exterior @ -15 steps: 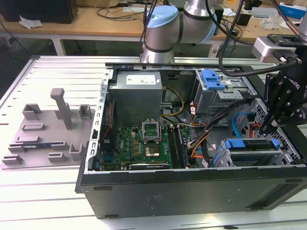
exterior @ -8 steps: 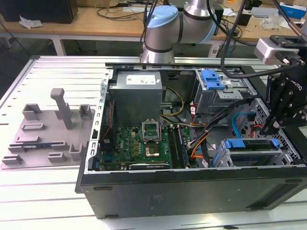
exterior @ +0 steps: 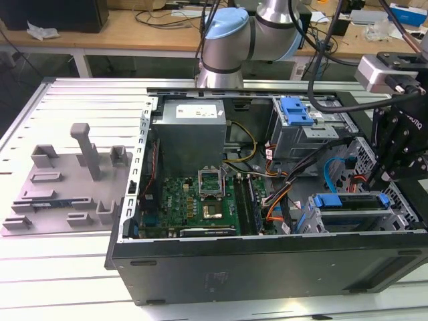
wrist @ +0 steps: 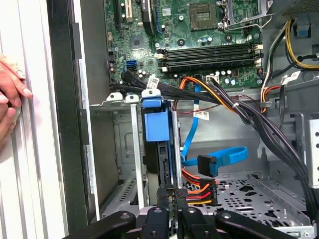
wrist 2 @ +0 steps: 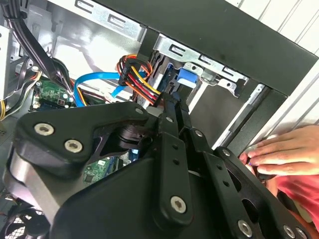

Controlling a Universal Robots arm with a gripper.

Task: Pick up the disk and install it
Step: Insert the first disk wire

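Clenched pincer (wrist: 171,192) at the end of the disk (wrist: 156,124), upright in its bay (wrist: 125,149), apparently pressing it home while a hand (wrist: 10,94) is beside the case (wrist: 61,99).

The worktop (exterior: 87,100) is ribbed bare aluminium with a dull sheen. On it, at nine o'clock from the computer case (exterior: 267,267) in the exterior view, stands a fixture (exterior: 67,187) that looks like matt grey plastic. The case's outer panels are matt black. Its drive cage (wrist: 119,144) is bare sheet metal, lightly shiny. The disk (wrist: 156,124) carries a smooth blue plastic bracket with a soft gloss. The power supply box (exterior: 190,137) is dull grey metal. The end effector (wrist 2: 174,107) is matt black, set with bright metal screw heads. The data cable (wrist: 224,155) is glossy blue plastic. At twelve o'clock, the arm joint (exterior: 231,33) is polished silver metal capped in pale blue plastic.
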